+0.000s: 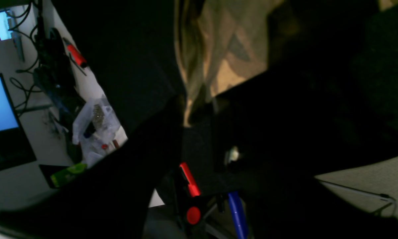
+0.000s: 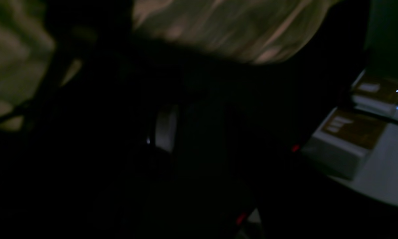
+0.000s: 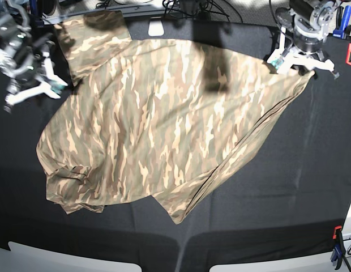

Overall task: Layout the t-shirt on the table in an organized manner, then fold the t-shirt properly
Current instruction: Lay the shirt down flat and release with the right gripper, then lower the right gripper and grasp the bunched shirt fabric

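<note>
Camouflage cloth filled most of my base view: the t-shirt point(image 3: 158, 124) lay spread on the table point(image 3: 289, 187), its long axis running diagonally from the far right corner down toward the near left. One sleeve point(image 3: 93, 37) pointed to the far left edge. Its near left edge was bunched and rumpled; a folded corner poked out toward the near middle. Bare black cloth lay open along the near side and to the right. My left gripper point(image 3: 303, 61) sat at the shirt's far right corner with its white fingers slightly open, and I could not tell whether it touched the cloth. My right gripper point(image 3: 33, 88) stood just beside the shirt's left edge, fingers apart, holding nothing.
</note>
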`<state>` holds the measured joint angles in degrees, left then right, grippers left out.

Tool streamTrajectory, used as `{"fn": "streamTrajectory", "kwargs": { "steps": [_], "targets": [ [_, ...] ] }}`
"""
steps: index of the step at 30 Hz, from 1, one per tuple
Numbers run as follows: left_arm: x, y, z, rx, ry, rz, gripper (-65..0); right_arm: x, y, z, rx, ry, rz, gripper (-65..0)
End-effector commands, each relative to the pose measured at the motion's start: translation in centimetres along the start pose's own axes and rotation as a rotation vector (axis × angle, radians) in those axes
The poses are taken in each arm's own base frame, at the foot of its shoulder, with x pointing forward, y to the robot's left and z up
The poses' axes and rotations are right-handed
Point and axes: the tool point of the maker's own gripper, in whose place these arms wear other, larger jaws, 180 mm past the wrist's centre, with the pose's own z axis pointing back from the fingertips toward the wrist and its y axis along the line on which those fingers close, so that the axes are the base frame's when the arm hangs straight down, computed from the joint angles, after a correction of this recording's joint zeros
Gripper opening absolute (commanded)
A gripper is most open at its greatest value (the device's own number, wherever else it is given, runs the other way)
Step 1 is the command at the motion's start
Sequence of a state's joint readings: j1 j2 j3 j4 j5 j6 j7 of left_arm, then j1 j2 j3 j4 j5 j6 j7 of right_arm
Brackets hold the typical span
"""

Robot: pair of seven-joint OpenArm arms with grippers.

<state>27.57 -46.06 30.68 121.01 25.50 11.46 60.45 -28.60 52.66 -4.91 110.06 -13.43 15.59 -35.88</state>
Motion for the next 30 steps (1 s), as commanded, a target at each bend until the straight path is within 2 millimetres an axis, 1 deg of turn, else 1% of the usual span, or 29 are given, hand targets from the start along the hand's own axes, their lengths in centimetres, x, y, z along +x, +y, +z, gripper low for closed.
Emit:
{"fn": "streamTrajectory", "kwargs": {
  "steps": [1,4,7,11,13,15,17,19,23,26,29,30],
  "targets": [
    [0.3,0.8,0.2,0.028,-0.014,-0.005,-51.2,-0.1,-1.5,-0.2,-0.039,0.005,0.017,-42.7],
    [0.3,0.9,0.2,0.029,-0.018,-0.004,-51.2,-1.0,-1.0,-1.5,-0.027,0.029,0.044,-42.8],
    [0.6,0.8,0.2,0.033,-0.024,0.019,-51.2,-1.4,-1.1,-2.9,-0.052,0.019,0.145,-42.8],
    [1.1,0.2,0.3,0.023,-0.027,0.053,-51.2,-0.7,-1.5,-4.4,-0.07,0.01,0.223,-42.8],
    [1.3,-0.1,0.4,0.017,-0.029,0.069,-51.2,-0.2,-2.4,-4.9,-0.121,0.022,0.245,-42.8],
    [1.6,-0.3,0.4,0.012,-0.031,0.082,-51.2,0.8,-3.3,-5.1,-0.17,0.015,0.257,-42.8],
    [1.7,-0.5,0.4,0.009,-0.031,0.091,-51.2,1.9,-3.2,-5.4,-0.169,-0.009,0.275,-42.8],
    [1.7,-0.5,0.4,0.01,-0.031,0.09,-51.2,2.7,-2.7,-5.8,-0.156,-0.025,0.299,-42.8],
    [1.7,-0.5,0.4,0.01,-0.032,0.09,-51.2,3.2,-1.8,-6.8,-0.125,-0.029,0.353,-42.8],
    [1.7,-0.5,0.4,0.009,-0.031,0.09,-51.2,2.1,-0.4,-7.3,-0.078,0.033,0.422,-42.8],
    [1.7,-0.5,0.4,0.01,-0.032,0.09,-51.2,0.5,-0.6,-6.9,-0.123,0.147,0.515,-42.8],
    [1.7,-0.5,0.4,0.01,-0.032,0.09,-51.2,0.4,-0.7,-6.8,-0.125,0.149,0.529,-42.8]
  ]
}}
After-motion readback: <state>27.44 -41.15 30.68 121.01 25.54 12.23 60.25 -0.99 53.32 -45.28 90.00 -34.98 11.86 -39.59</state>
